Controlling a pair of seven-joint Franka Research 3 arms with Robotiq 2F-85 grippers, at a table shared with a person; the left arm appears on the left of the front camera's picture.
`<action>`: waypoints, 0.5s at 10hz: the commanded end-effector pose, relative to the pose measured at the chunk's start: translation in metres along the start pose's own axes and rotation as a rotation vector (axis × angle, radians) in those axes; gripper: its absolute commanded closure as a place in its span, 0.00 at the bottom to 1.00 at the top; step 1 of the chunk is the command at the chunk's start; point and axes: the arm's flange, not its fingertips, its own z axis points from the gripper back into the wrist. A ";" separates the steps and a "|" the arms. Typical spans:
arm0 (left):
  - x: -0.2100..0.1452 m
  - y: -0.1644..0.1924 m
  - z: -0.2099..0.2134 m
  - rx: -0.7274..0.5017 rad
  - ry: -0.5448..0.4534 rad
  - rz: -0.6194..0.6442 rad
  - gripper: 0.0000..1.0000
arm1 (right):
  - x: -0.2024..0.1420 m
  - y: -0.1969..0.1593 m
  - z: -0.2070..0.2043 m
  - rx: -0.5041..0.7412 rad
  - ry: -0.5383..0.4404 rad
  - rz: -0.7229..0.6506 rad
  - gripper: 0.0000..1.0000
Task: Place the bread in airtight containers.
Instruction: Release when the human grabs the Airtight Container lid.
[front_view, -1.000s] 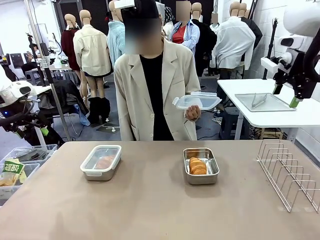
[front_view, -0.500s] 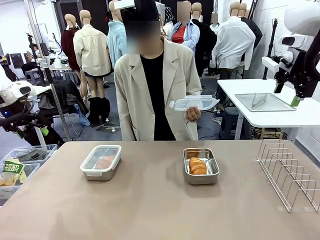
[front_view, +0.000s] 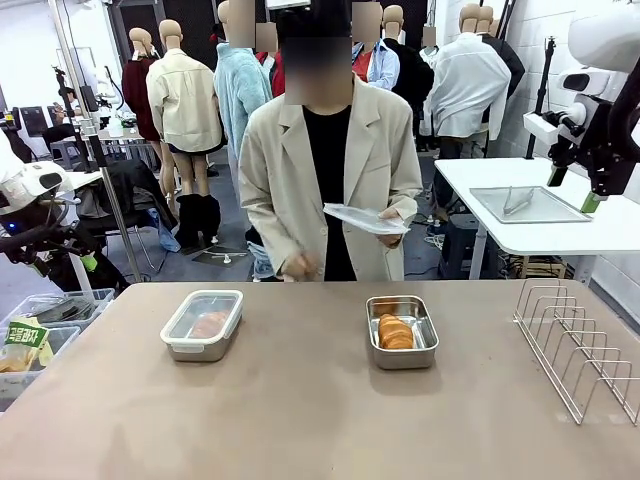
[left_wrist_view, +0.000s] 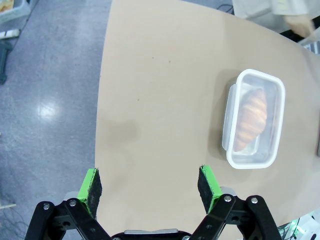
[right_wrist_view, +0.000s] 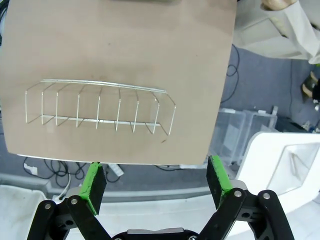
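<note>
The table (front_view: 300, 400) is the landmark here, a broad tan top with the person standing at its far edge. A wire rack (front_view: 578, 345) stands at its right end, empty. Left of centre sits one tin (front_view: 203, 324) with its clear lid already on and a roll (front_view: 209, 323) visible through the plastic. Right of centre sits the open tin (front_view: 402, 332), its roll (front_view: 395, 331) lying inside, uncovered.

The person's hand (front_view: 392, 214) holds the second clear lid (front_view: 362, 218) above the far edge of the table, tilted and well apart from the open tin.

The step in hand looks like closing that open tin. To do it well, the lid should come down level and square over the rim, corners matched, then be pressed evenly so all sides snap; the roll should lie below the rim so nothing catches.

The left gripper (left_wrist_view: 149, 184) hangs above the table's left edge, fingers spread wide, pinching nothing. The right gripper (right_wrist_view: 156, 179) hangs off the table's right end beyond the rack, likewise spread and empty. Both should keep clear of the person's reach.
</note>
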 end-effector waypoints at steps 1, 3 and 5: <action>-0.001 0.001 0.000 0.011 -0.007 0.003 0.00 | 0.002 0.001 0.000 0.003 -0.005 -0.016 0.00; -0.001 0.001 0.000 0.011 -0.007 0.003 0.00 | 0.002 0.001 0.000 0.003 -0.005 -0.016 0.00; -0.001 0.001 0.000 0.011 -0.007 0.003 0.00 | 0.002 0.001 0.000 0.003 -0.005 -0.016 0.00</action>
